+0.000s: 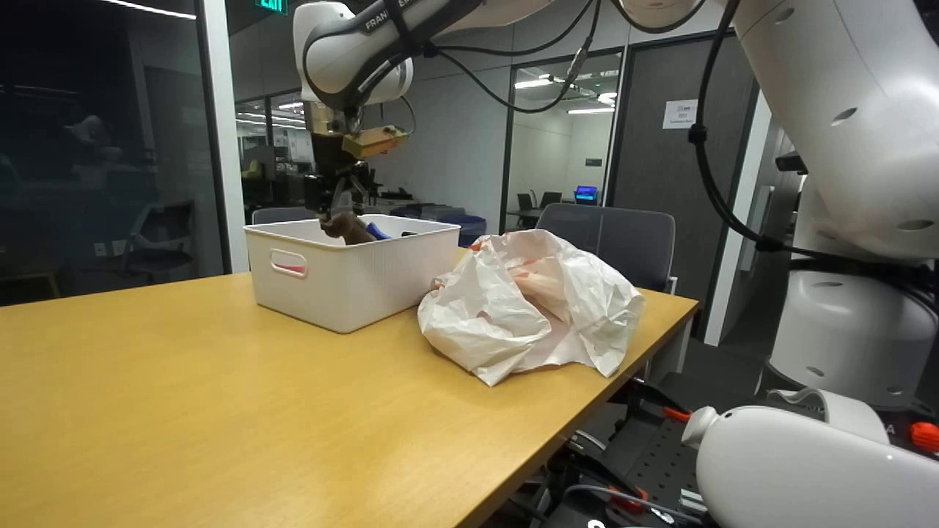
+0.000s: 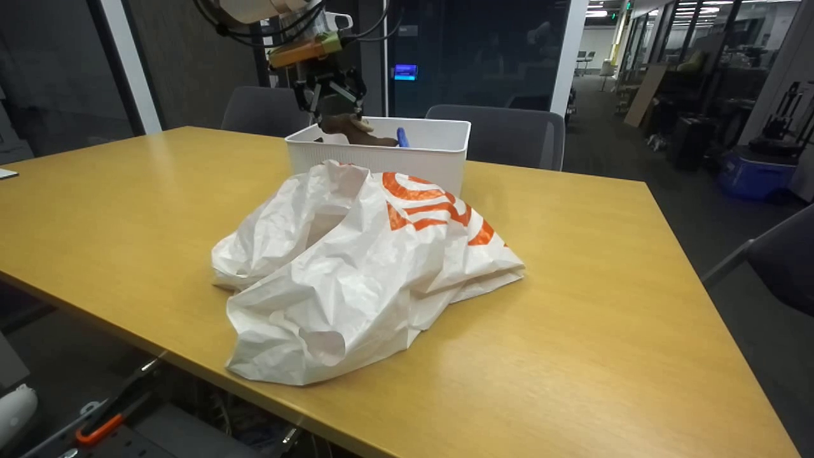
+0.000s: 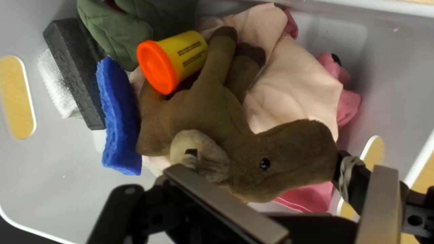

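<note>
Hanging over the far white plastic box [image 2: 407,161], the black gripper [image 3: 266,159] is starting to close its wide-open fingers around the head of the brown plush animal [image 3: 210,112] lying inside.

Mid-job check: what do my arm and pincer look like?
The arm is white and rounded, with printed lettering beginning "FRAN". Black cables loop alongside, and a black strap crosses it. Above the black, many-jointed pincer sits an orange block with a greenish end. The pincer has grey bars; a pale wrap rings one finger.
</note>
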Controlling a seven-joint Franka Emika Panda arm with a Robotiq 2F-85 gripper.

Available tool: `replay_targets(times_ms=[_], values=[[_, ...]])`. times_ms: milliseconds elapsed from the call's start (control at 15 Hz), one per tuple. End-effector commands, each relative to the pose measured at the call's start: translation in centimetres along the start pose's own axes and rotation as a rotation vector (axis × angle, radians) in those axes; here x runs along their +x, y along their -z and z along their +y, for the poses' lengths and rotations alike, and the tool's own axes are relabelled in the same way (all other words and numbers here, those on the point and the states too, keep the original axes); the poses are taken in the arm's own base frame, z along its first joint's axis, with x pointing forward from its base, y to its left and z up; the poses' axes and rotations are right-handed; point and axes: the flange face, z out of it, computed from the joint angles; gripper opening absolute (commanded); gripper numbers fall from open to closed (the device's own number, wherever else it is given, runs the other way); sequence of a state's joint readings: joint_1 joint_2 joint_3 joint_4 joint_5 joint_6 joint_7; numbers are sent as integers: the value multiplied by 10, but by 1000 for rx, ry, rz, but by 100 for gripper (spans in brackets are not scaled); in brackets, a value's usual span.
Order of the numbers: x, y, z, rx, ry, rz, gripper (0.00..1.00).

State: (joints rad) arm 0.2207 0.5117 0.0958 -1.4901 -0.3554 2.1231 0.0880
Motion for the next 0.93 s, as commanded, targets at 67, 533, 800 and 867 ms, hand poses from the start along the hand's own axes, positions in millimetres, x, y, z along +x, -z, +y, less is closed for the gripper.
replay_targets(times_ms=[67,533,800,867], values=[[15,3,5,-50,26,17,66],[15,8,12,-48,-2,24,12],[14,12,17,-54,-30,30,4],[14,19,20,-61,-43,42,2]])
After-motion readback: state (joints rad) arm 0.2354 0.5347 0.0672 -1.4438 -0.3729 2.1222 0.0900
